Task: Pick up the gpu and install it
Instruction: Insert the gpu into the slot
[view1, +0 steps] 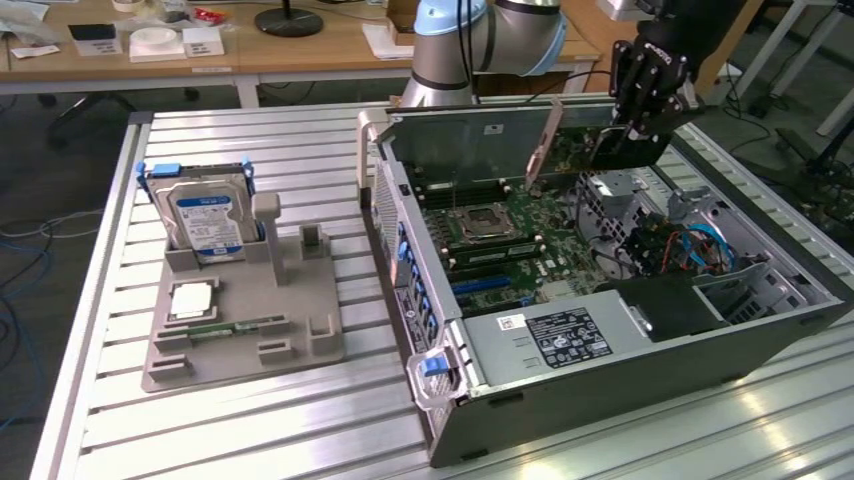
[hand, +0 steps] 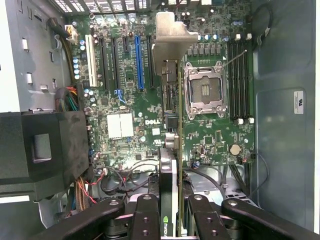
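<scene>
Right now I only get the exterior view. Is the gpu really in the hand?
Observer: Yes. In the wrist view the hand is shut on the gpu, which is held edge-on.
Operator: Where is it lined up?
Observer: It runs parallel to the expansion slots, between the blue slot and the CPU socket.
Operator: Which way is the bracket?
Observer: The silver bracket is at the end far from the hand. I cannot tell whether the card is seated.
</scene>
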